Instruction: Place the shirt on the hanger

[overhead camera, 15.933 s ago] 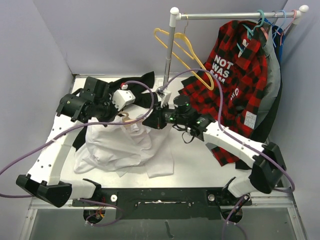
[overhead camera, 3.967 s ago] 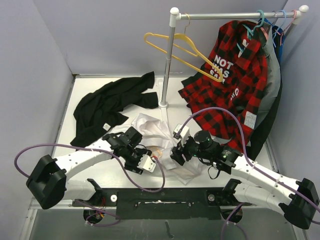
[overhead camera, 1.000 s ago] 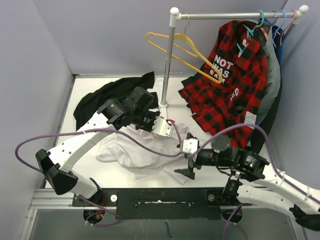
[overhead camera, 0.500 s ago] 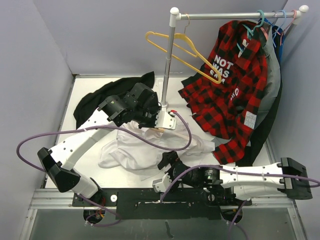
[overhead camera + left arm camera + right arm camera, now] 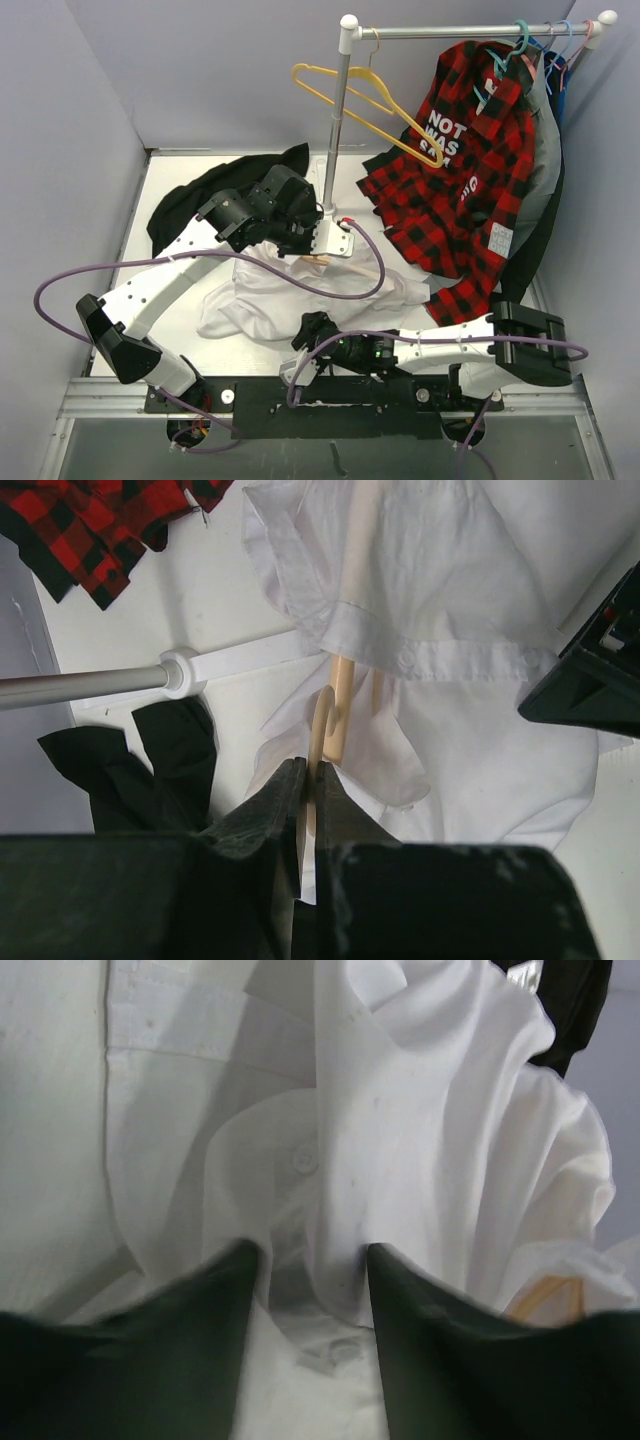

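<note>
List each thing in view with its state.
shirt, crumpled on table, hanger partly inside.
hanger, part under shirt, hook gripped.
left gripper, shut on hanger.
right gripper, open over a shirt fold.
black garment, crumpled on table.
plaid shirt, hanging on rail.
yellow hanger, bare, on rail.

crumpled white long-sleeved shirt (image 5: 262,298) mid-table; left gripper (image 5: 324,248) at far edge, beside pale tan hanger (image 5: 317,260); right gripper (image 5: 308,328) low at near edge.
</note>
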Available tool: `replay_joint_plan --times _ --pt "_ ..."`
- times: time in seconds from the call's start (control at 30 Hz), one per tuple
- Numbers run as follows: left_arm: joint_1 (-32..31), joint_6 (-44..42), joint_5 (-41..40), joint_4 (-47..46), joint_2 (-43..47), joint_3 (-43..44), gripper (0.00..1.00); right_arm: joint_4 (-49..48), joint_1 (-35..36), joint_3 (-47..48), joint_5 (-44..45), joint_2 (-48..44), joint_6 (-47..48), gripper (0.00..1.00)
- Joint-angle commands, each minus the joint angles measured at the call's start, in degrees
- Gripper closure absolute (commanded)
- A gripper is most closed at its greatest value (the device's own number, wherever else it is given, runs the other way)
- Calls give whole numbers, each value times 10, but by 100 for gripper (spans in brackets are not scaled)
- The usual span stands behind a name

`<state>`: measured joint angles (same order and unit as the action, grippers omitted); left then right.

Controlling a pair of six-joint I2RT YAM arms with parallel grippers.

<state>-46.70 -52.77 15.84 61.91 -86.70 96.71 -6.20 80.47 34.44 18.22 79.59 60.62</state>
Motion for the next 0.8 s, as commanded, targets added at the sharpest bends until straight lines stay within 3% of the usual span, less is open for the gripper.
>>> replay_joint_plan --times 0.0,0.07,0.4,0.77 --pt "2 7 21 -15 3 32 100 -79 -7 35 -13 27 -5 72" --pt "1 10 17 -16 1 33 100 -81 -3 46 -14 39 0 99" --pt "-1 24 -16 -17 -48 120 100 -53 81 80 -28 108 -87 100" --pt "3 -9 -88 6 -98 273 100 -79 128 43 24 153 -194 100"
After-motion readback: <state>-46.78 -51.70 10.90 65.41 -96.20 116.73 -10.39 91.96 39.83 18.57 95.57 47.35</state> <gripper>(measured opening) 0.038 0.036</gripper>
